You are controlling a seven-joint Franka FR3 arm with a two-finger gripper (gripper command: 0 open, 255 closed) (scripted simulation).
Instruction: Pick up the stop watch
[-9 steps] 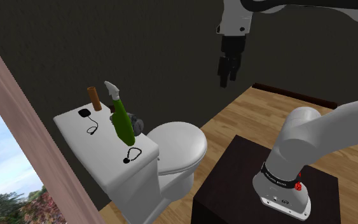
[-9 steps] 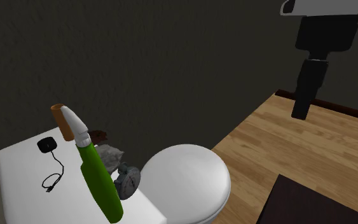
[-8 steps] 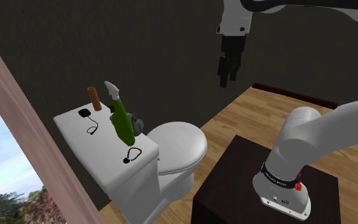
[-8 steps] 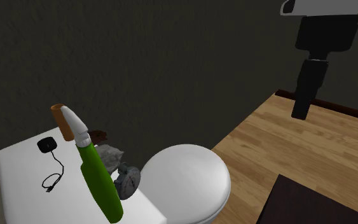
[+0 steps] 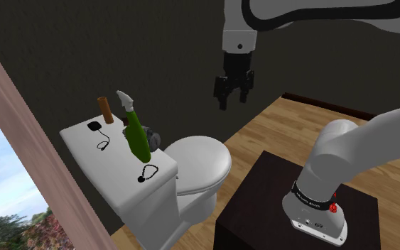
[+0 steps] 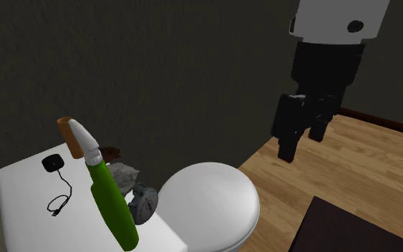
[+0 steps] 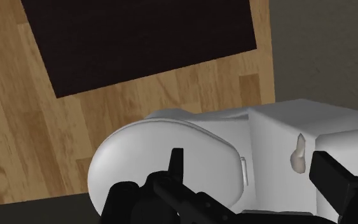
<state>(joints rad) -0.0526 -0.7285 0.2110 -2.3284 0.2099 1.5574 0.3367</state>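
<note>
- Jaws: apart with nothing between them, pointing down in mid-air. In the wrist view the closed toilet lid [image 7: 165,153] lies right under them.
- Arm [image 5: 319,11]: reaches in along the top of the shoulder view from the dark stand [image 5: 262,206], which sits on the wooden floor [image 5: 298,121].
- Stop watch [image 5: 93,126]: I take it to be the small grey round body with a dial. It sits on the white tank top [image 5: 113,160], on the side toward the toilet lid and just beside the green spray bottle — well apart from the jaws.
- Things close by: a green spray bottle [image 5: 136,138] leans tall on the tank top beside the stop watch, on its far side from the jaws, with a grey crumpled lump [image 5: 153,133] close behind it.
- Possible decoy: a black beaded loop [image 5: 148,172] lies at the nearer end of the tank top and could be mistaken for the target.
- Step in hand: by my reading this is the approach, with nothing grasped yet and most of the task left.
- Next move: it calls for carrying the jaws across the toilet to above the grey body, just beside the green bottle. They then need to come down nearly to the tank top, since the watch sits low, and straddle the body before closing. The green bottle close by leaves little room on that side.
</note>
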